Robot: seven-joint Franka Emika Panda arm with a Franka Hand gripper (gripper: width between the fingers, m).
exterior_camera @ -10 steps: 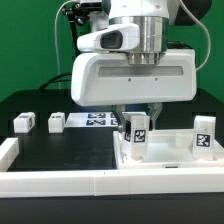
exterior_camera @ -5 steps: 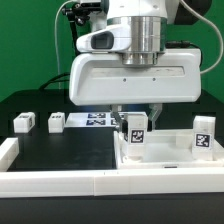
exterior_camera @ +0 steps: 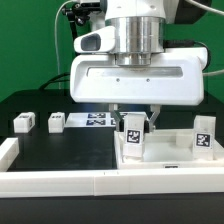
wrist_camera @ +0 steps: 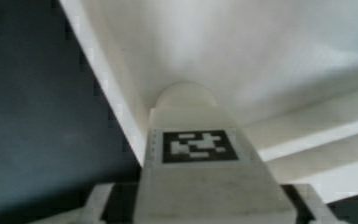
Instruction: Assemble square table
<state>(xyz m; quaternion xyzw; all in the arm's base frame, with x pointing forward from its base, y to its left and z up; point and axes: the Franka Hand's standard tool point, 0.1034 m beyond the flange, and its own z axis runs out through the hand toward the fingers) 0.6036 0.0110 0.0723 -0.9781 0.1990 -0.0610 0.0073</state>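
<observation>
My end effector [exterior_camera: 135, 120] pinches a leg [exterior_camera: 135, 138] just under it, above the square slab [exterior_camera: 165, 158]. Another leg [exterior_camera: 204, 133] stands on the slab nearby. Two loose legs [exterior_camera: 23, 122] wait far off. Lots left.

Wht end effector [exterior_camera: 135, 122], silver wrist [exterior_camera: 138, 30]

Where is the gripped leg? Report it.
Exterior view, just right of centre: the leg, upright in the tool, is above the square slab's end on the exterior view's left.
</observation>
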